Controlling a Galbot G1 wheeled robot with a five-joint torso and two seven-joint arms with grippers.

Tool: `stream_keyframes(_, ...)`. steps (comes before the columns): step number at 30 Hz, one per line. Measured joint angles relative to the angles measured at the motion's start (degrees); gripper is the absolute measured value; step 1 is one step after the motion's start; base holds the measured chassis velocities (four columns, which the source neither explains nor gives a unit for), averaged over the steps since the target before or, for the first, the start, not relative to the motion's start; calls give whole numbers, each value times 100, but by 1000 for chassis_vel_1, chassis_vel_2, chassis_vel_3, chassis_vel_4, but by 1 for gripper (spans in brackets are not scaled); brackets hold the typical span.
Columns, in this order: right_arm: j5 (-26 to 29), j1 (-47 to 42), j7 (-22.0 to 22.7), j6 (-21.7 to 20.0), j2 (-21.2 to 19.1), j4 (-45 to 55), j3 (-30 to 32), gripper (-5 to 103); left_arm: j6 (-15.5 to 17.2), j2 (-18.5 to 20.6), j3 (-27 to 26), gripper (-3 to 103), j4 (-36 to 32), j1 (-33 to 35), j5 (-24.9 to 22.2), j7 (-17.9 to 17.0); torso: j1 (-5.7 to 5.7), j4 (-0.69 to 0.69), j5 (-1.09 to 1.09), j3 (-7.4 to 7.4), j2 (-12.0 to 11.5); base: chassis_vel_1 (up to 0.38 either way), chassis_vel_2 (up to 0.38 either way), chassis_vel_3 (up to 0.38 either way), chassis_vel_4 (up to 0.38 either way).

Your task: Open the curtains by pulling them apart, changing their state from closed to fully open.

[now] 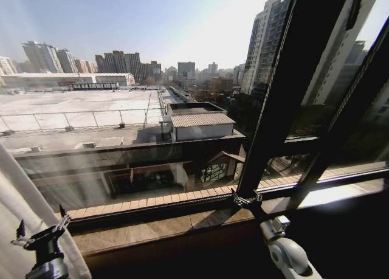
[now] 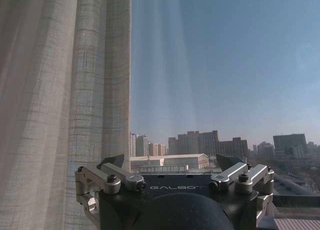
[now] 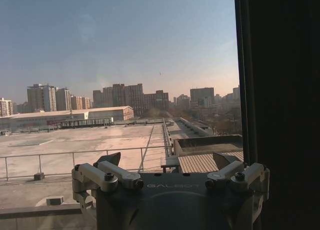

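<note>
Here curtains (image 2: pixel 60 89) hang beside the spread left gripper (image 2: pixel 172 162).

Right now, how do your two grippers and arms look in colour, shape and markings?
Both the left gripper and the right gripper have black bodies marked GALBOT, silver bolted metal linkages and dark pointed fingertips. In the head view, the right arm has rounded white-grey links.

Curtains (image 2: pixel 65 89): sheer woven cloth, matt. Left end effector (image 2: pixel 170 162): brushed metal, black plastic.
</note>
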Motion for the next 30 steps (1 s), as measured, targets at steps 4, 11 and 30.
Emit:
stream_keyframes(4,0,0,0,0,0,0,0,100,-139,151,312,100,30,105,-1008,1294,0,0,-1,0,0,0,0,0,0)
stream_keyframes(11,0,0,0,0,0,0,1,100,277,40,288,100,225,-173,-1268,2169,0,-1,-1,0,0,0,0,0,0)
stream_keyframes(30,0,0,0,0,0,0,0,100,312,-266,-147,100,836,-749,-1533,2234,0,0,-2,1,-1,0,0,0,0)
